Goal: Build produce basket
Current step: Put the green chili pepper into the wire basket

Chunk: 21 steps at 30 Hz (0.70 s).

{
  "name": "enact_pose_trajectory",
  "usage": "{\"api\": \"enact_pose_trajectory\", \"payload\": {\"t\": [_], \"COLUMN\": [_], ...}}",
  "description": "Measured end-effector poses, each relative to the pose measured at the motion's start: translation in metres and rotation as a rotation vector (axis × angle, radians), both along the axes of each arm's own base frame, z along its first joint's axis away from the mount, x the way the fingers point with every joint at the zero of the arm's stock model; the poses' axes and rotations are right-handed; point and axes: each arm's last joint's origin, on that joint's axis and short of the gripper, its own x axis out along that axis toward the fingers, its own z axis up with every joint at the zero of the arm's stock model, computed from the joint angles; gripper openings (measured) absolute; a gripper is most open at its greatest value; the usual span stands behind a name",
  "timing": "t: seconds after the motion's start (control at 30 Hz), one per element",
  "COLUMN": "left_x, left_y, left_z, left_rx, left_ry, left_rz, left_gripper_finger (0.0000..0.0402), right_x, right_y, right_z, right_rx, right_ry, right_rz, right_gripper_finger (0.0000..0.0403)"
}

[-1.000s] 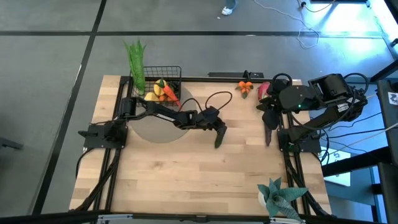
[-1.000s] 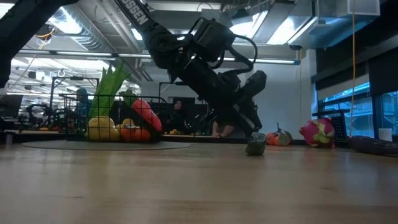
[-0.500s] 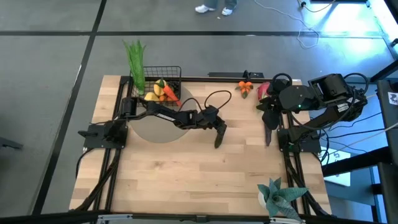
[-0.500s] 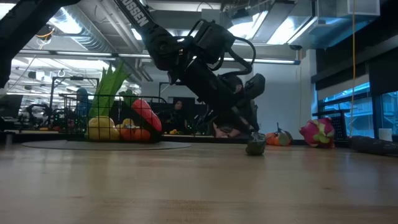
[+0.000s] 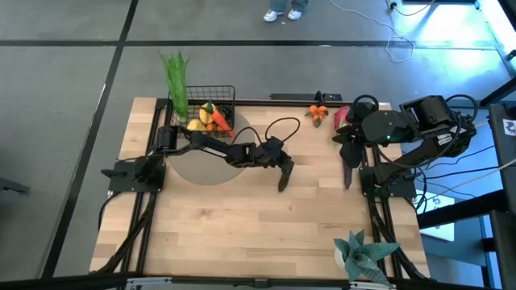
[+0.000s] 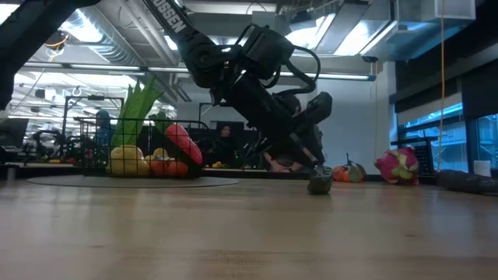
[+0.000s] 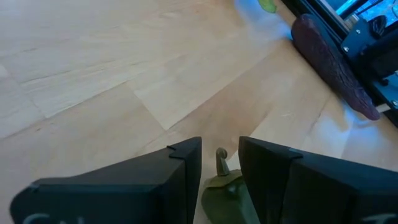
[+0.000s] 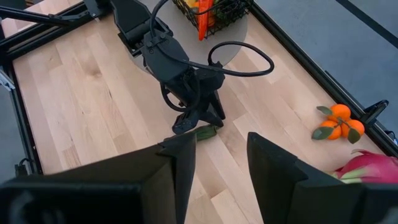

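At table centre, left gripper (image 7: 220,180) straddling cucumber (image 7: 225,196), part-open

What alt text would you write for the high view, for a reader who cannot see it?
Seen from above, the left gripper reaches to mid-table, fingers around a green cucumber lying on the wood. The black wire basket at the far left already holds produce; the right gripper waits near tangerines and a dragon fruit.

In your left wrist view the cucumber (image 7: 225,190) runs off the picture's edge between the fingers (image 7: 180,171), only its stem end showing; beyond the fingers the eggplant (image 7: 333,62) is partly cut off too; in the low view you can see the left gripper (image 6: 315,167) fingers, reaching down to the cucumber.
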Motion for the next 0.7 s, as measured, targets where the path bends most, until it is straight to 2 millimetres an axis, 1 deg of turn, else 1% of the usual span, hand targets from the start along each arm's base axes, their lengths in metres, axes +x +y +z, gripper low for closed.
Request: {"api": "enact_pose_trajectory", "payload": {"t": [0.4, 0.7], "left_x": [0.0003, 0.0004], "left_y": [-0.0015, -0.0025], "left_z": [0.0006, 0.0007], "left_rx": [-0.005, -0.006], "left_ry": [-0.004, -0.005], "left_rz": [-0.007, -0.011], "left_gripper_finger": [0.0092, 0.0064], "right_x": [0.0, 0.0], "right_y": [0.0001, 0.0], "right_z": [0.0, 0.0], "right_rx": [0.0, 0.001], "right_ry": [0.0, -0.001], "right_rz": [0.0, -0.002], "right_gripper_finger": [0.0132, 0.0132]}}
